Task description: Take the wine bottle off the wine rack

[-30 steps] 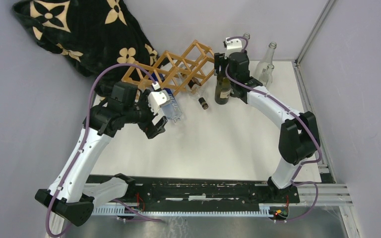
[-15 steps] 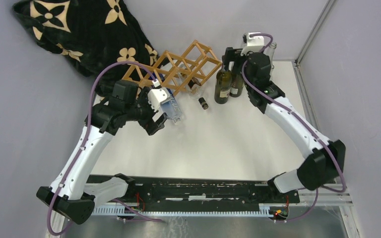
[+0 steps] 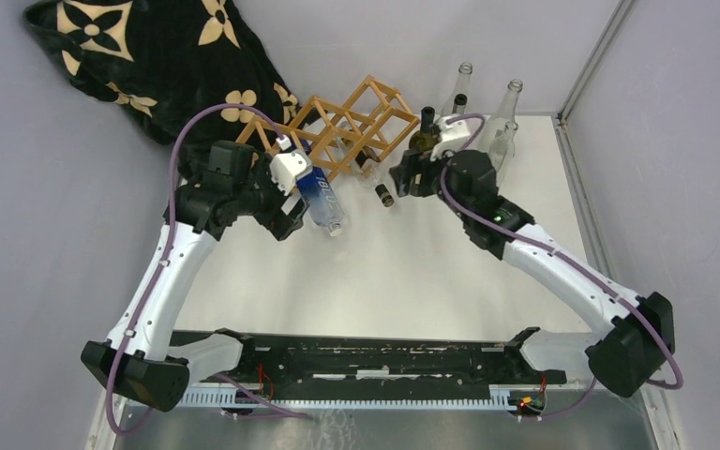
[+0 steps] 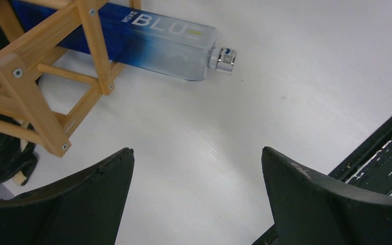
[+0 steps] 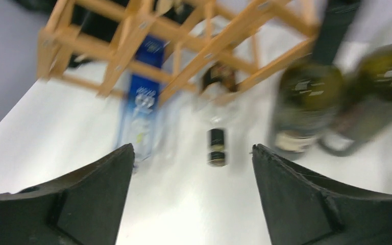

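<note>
Your left gripper (image 4: pixel 196 150): jaws spread, empty; blue bottle (image 4: pixel 148 43) lies ahead, body threaded through wine rack (image 4: pixel 28 102) cell. Your right gripper (image 5: pixel 192 146): jaws apart, empty, lined up on dark wine bottle (image 5: pixel 216 147), neck poking from rack straight ahead; likely next pick.

The left arm (image 3: pixel 155 291) and right arm (image 3: pixel 562 272) both reach forward, elbows out, wrists angled inward. The left gripper (image 4: pixel 196 153) has its jaws spread wide, holding nothing. The right gripper (image 5: pixel 193 148) is likewise wide and empty.
</note>
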Available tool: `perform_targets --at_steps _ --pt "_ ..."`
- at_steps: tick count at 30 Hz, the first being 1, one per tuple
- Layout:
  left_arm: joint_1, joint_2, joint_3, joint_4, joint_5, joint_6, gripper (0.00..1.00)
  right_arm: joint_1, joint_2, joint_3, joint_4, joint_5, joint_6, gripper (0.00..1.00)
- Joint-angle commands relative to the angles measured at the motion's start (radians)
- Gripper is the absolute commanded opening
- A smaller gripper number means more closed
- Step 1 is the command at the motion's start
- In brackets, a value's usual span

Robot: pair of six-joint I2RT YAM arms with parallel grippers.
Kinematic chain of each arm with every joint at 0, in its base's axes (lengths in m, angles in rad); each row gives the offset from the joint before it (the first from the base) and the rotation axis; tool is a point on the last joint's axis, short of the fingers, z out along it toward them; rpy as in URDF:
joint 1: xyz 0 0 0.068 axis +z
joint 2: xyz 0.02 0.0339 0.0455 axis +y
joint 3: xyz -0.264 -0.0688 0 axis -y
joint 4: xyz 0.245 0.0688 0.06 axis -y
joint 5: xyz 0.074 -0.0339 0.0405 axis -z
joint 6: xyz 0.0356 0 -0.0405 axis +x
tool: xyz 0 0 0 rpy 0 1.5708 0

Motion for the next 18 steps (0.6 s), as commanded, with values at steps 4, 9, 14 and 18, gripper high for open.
perform_targets --at_steps 4,9,14,18 --pt "0.114 0.008 -0.014 0.04 0.042 0.052 1.0 0.148 0.228 0.068 0.044 -0.244 0.071 0.98" --pt "0.137 -0.022 -0.04 0.019 0.055 0.086 1.0 0.183 0.432 0.151 0.091 -0.322 0.147 0.98" --pt "0.138 -0.065 -0.065 -0.004 0.081 0.132 1.0 0.184 0.57 0.244 0.141 -0.33 0.203 0.98" --pt "0.138 -0.098 -0.112 -0.026 0.077 0.197 1.0 0.183 0.675 0.338 0.136 -0.302 0.21 0.98"
